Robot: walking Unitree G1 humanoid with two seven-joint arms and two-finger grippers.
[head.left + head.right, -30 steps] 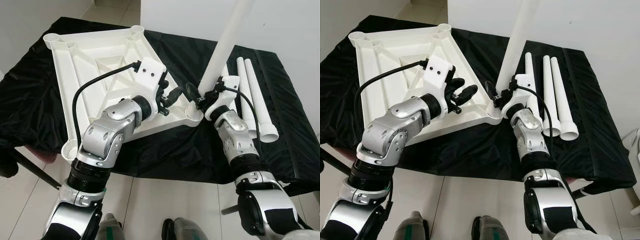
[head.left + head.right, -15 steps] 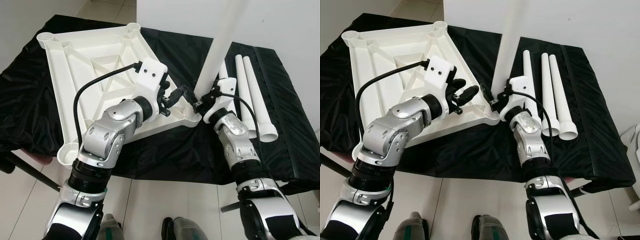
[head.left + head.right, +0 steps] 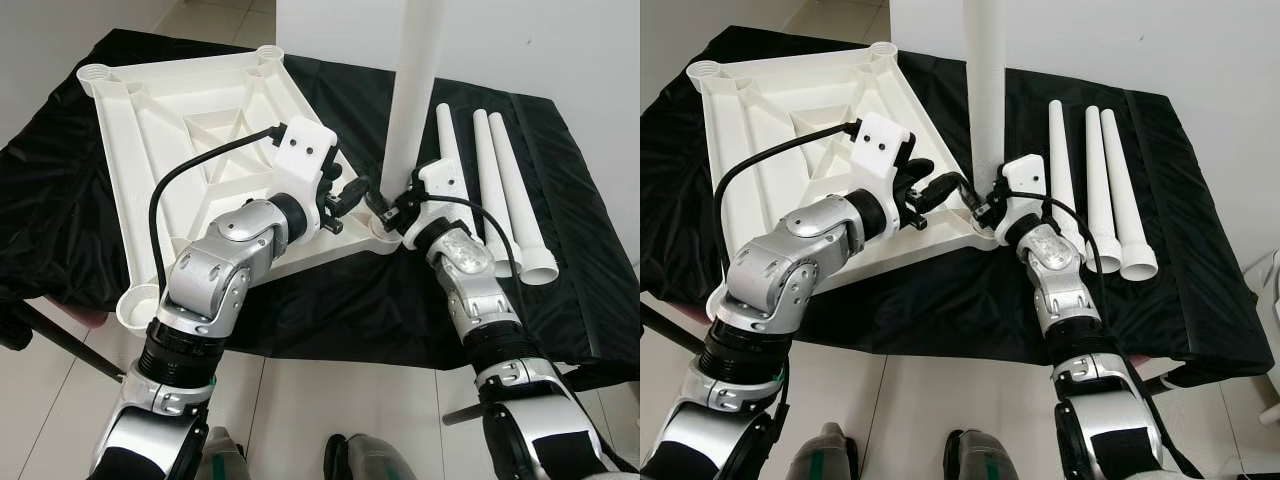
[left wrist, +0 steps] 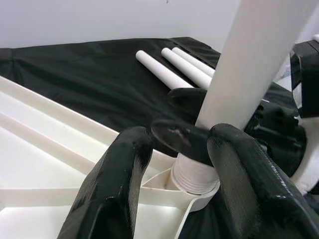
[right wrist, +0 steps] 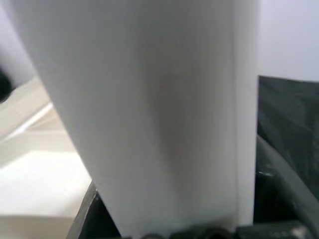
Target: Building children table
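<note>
A white plastic tabletop (image 3: 180,110) lies upside down on the black cloth. My right gripper (image 3: 392,205) is shut on a white table leg (image 3: 412,90) and holds it upright. The leg's threaded end (image 4: 194,177) sits at the near right corner socket (image 3: 385,232). My left gripper (image 3: 345,195) is open just beside that corner, over the tabletop's rim, with its fingers (image 4: 119,184) apart and holding nothing. In the right wrist view the leg (image 5: 149,109) is very close.
Three more white legs (image 3: 500,180) lie side by side on the cloth to the right. The black cloth (image 3: 330,300) hangs over the table's front edge. A white wall (image 3: 560,40) stands behind, and tiled floor (image 3: 300,400) lies below.
The held leg has swung from leaning right to upright, and my right gripper has shifted left toward the corner socket. My left gripper has stayed near the corner.
</note>
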